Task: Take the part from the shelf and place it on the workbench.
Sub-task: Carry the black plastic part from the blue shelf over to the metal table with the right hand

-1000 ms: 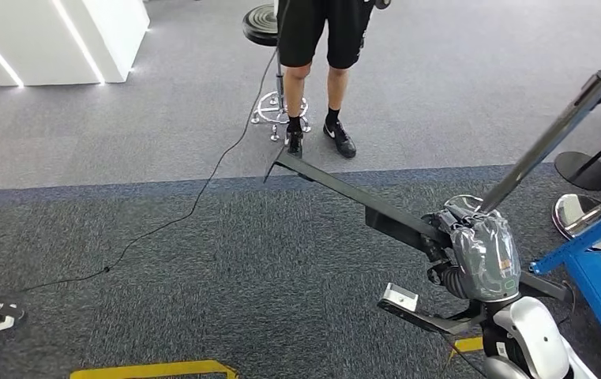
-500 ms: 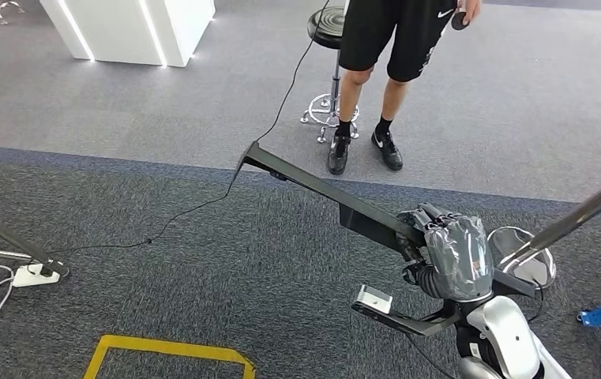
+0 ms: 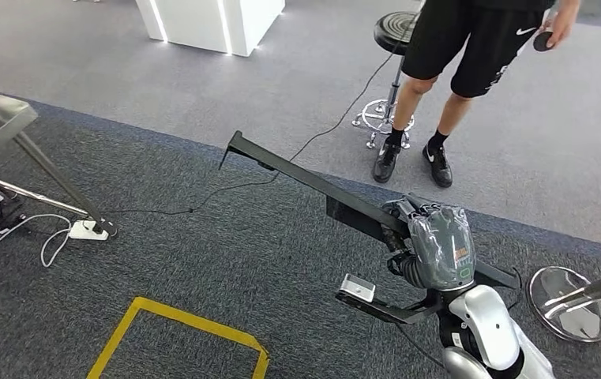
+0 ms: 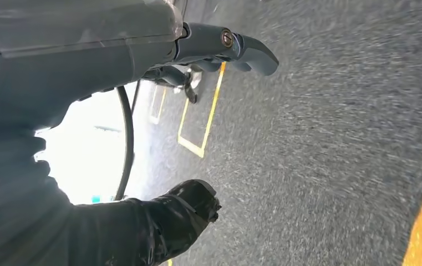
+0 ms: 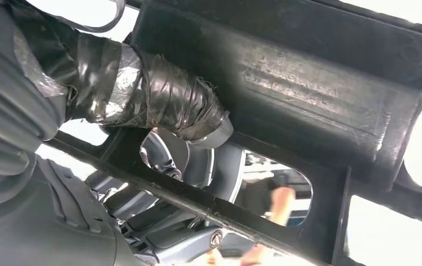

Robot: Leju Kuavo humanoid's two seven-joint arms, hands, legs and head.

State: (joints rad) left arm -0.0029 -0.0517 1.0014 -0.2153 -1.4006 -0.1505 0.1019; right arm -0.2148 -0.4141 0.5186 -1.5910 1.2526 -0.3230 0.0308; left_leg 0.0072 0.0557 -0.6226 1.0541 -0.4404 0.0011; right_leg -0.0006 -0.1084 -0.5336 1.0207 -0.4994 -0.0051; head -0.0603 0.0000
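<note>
While right hand [image 3: 437, 246] grips part [image 3: 305, 180] | carpet [image 3: 202, 260] beneath

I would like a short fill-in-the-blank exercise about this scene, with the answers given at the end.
1. The long black part is held by the robot's ____ hand.
2. The tape marking the carpet is ____ in colour.
3. The person stands beside a round black ____.
4. The person wears black ____ on the feet.

Answers: right; yellow; stool; shoes

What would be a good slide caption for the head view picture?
The robot's right hand holds a long black part above grey carpet, while a person stands beside a stool.
</note>
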